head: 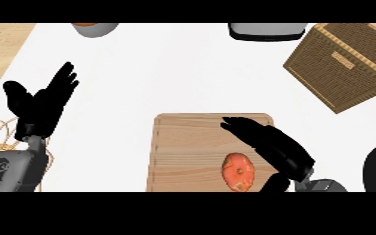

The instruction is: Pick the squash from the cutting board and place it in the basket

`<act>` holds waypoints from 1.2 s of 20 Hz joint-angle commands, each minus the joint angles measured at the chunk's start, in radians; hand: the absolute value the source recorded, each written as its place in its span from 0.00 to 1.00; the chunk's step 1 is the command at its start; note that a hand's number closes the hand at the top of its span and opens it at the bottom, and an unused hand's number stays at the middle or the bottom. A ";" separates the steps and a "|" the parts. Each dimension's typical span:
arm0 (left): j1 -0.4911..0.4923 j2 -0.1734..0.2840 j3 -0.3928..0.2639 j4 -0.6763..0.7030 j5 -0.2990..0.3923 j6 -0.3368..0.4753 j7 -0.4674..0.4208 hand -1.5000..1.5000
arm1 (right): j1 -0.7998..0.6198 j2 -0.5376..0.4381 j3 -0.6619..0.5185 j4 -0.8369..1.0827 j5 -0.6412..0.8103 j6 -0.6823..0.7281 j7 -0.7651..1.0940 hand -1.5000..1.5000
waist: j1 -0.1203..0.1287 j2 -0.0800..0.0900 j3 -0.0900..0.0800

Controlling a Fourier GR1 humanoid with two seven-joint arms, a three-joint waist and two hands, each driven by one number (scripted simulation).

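Observation:
An orange squash lies on the wooden cutting board, near the board's lower right. My right hand hovers just to the right of and above the squash, fingers stretched out toward the upper left, thumb low beside the squash; it is open and holds nothing. The woven basket stands at the upper right, well apart from the board. My left hand rests open at the left edge, fingers up.
A grey bowl with something orange inside sits at the top left. At the top centre-right stands a grey and black appliance. A dark object shows at the right edge. A wooden surface borders the white counter on the left.

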State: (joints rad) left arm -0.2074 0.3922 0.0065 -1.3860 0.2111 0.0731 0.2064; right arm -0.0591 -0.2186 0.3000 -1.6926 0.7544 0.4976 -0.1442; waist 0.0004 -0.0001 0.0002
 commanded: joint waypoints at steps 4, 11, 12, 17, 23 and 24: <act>-0.067 -0.024 0.051 0.057 -0.027 -0.040 0.023 0.50 | 0.062 -0.047 -0.055 0.004 -0.016 -0.009 -0.126 0.00 | -0.005 0.000 0.000; -0.020 -0.037 0.087 0.014 -0.062 -0.078 0.029 0.50 | 0.040 -0.028 -0.036 0.035 -0.003 0.040 -0.167 0.00 | -0.001 0.000 0.000; 0.021 -0.079 0.054 -0.016 -0.092 -0.051 0.002 0.50 | 0.063 -0.013 -0.011 0.006 0.006 0.034 -0.159 0.00 | -0.001 -0.001 0.000; 0.036 -0.092 0.070 -0.094 -0.106 -0.039 0.060 0.50 | 0.104 0.007 0.028 -0.003 0.093 -0.036 -0.135 0.00 | 0.000 -0.001 0.000; 0.014 -0.081 0.120 -0.035 -0.103 -0.097 0.034 0.50 | 0.107 0.006 0.034 -0.008 0.143 -0.025 -0.103 0.00 | -0.002 -0.001 0.000; 0.046 -0.093 0.108 -0.056 -0.103 -0.105 0.020 0.50 | 0.129 0.035 0.081 0.091 0.198 -0.154 -0.166 0.00 | 0.000 -0.001 0.000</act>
State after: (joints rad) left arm -0.1878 0.3100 0.1091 -1.4120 0.1078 -0.0134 0.2249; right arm 0.0314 -0.2016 0.3321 -1.6410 0.8853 0.4290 -0.2875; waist -0.0008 -0.0006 0.0000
